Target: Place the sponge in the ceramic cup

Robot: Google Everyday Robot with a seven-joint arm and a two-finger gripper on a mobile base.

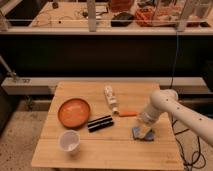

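Gripper (pixel 143 128) is down on the sponge (pixel 137 134), near the table's (pixel 115 147) right edge, toward the front. Can't tell whether it's released or already clenched on it; the wrist hides the contact. The arm (pixel 167 102) comes in from past the right edge.

Sponge looks flat on the table, not lifted. Ceramic cup (pixel 69 141) stands upright at the front-left corner, well apart from the sponge, with nothing visible inside. So the sponge isn't in the cup.

My read: the grasp step at the sponge. Next it needs a firm hold, a lift, a carry left along the front edge and a release centred over the cup. The sponge is soft and the mouth is small, so it may catch on the rim.

Around:
- black bars (pixel 100 123) mid-table, between sponge and cup but behind the straight line
- orange dish (pixel 74 112) just behind the cup
- white bottle (pixel 111 97) and small orange piece (pixel 128 113) behind the sponge

A front-edge path looks open if carried high enough.
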